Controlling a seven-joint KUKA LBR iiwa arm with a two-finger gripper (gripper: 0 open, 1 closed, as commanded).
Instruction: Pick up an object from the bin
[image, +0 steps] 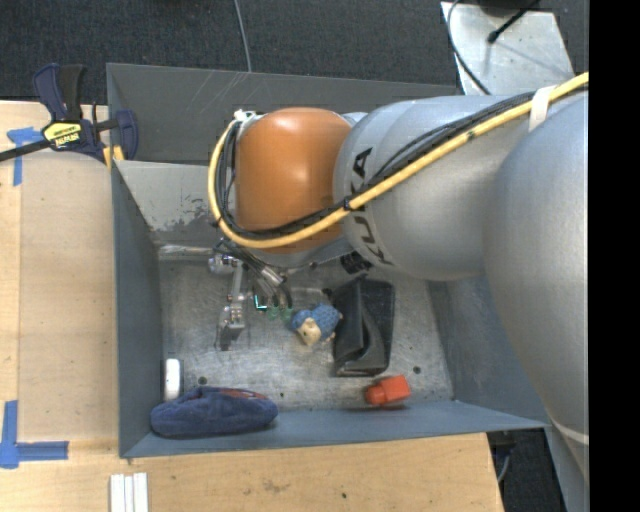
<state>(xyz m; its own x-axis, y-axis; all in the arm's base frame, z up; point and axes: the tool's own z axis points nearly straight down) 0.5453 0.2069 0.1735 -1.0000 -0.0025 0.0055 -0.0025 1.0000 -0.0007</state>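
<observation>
Bin (135, 300) holds perhaps a blue cloth (212, 412), black box (362, 325), orange block (387, 391); how wide the pincer (231, 325) stands, I cannot tell.

bin (135, 330): grey
pouch (213, 412): dark blue
block (362, 325): black
cap (387, 391): red-orange
tube (172, 377): white
toy (313, 324): blue, tan
wrist cover (290, 170): orange

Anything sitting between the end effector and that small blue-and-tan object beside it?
Yes: a small green object lies between the end effector and the blue-and-tan object. The black object sits on its far side, out of the path.
</observation>
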